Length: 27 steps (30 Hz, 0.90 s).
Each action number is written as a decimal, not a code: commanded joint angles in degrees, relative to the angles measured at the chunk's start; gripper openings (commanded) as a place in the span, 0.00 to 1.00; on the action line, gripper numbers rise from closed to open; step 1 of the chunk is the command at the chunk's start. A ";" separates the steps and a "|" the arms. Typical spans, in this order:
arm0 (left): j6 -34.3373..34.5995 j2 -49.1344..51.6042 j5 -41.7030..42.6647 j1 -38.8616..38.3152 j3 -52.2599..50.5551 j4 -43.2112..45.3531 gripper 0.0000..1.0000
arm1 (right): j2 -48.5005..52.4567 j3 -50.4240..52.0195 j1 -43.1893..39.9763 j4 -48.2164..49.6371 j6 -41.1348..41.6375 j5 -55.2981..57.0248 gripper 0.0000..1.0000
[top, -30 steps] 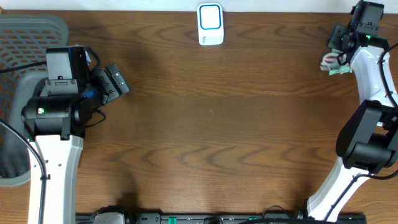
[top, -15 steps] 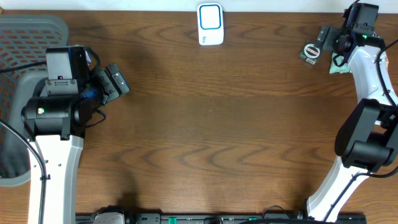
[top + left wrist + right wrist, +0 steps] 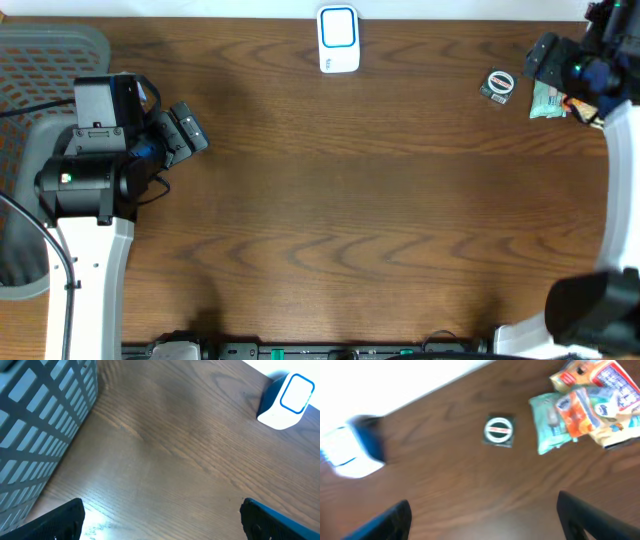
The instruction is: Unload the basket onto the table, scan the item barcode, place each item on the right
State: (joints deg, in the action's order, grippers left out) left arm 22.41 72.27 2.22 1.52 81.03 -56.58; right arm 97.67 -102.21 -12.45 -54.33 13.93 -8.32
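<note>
Hovers with right claw [image 3: 485,522] wide and empty near small square black box [image 3: 498,431] on brown wooden table [image 3: 350,200]; holds left claw [image 3: 162,522] wide

One white-and-blue barcode scanner [image 3: 338,38], one small round-labelled item [image 3: 498,84], one heap of snack packets [image 3: 580,405] (at least three, exact count unclear), one grey mesh basket [image 3: 40,60], two robot arms [image 3: 88,190], one wooden table [image 3: 350,220].
</note>
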 commanded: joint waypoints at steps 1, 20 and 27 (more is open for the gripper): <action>-0.76 -0.04 -0.55 0.35 0.50 0.02 0.98 | -4.66 -0.04 1.55 -6.86 0.85 -6.45 0.80; -0.76 -0.04 -0.55 0.35 0.50 0.02 0.98 | -38.75 32.15 25.24 -3.17 4.92 3.87 0.98; -0.76 -0.04 -0.55 0.35 0.50 0.02 0.98 | -49.22 42.82 26.21 -1.84 4.90 3.52 0.99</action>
State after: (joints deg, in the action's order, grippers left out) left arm 22.41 72.27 2.22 1.52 81.03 -56.53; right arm 50.43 -62.46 13.43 -55.88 17.87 -5.69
